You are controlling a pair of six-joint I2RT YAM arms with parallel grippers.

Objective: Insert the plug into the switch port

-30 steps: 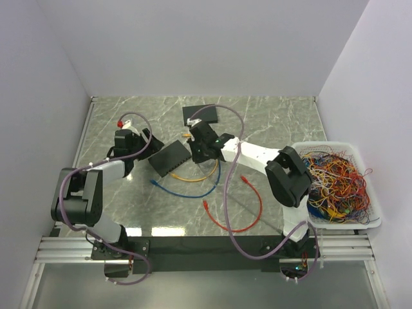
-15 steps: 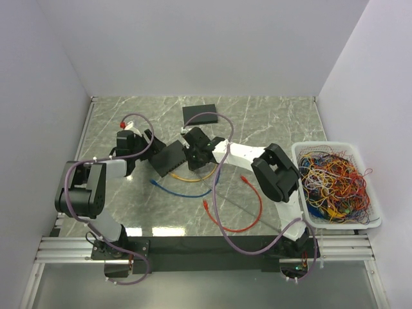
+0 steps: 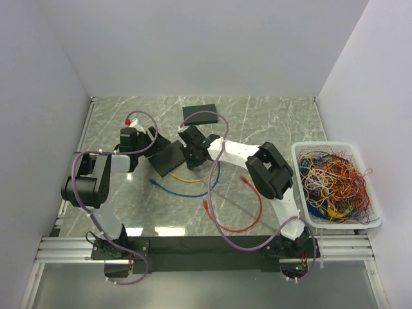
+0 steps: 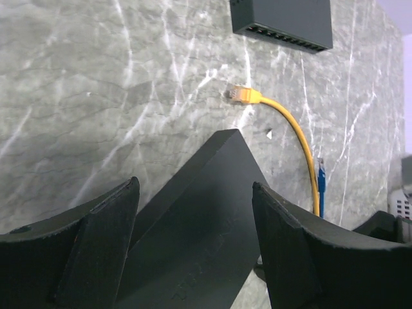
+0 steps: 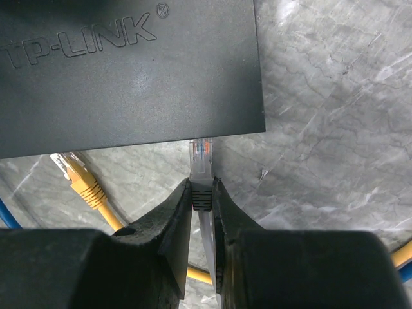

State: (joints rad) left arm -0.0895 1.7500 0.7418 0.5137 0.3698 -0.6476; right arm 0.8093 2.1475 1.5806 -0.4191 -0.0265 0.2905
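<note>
Top view: switch [image 3: 168, 158] lies angled at mid tabletop [image 3: 283, 116], w/ both arms meeting on it. Left jaws sit at its left end, right jaws at its right side; too small here to read either grip. Second switch [image 3: 199, 114] lies flat behind it, apart. Yellow cable [image 3: 190, 179] & blue cable [image 3: 185, 193] curl just in front of the switch, red cable [image 3: 258, 209] nearer the bases, basket [image 3: 344, 225] of tangled cables far right. Left wrist: left jaws spread wide, pinching the switch btwn them, both fingers [image 4: 96, 251] against its sides, one corner poking fwd. Beyond it the yellow cable's connector lies loose on the marble; second switch at top w/ port row facing the cam. Right wrist: right jaws nearly together, pinching the plug [image 5: 201, 164] by its dark boot. Its clear tip meets the edge of the switch, TP-LINK print on the lid. Port face hidden, so can't tell if the tip is inside a port. Yellow connector lies just left of the plug, not touching.
</note>
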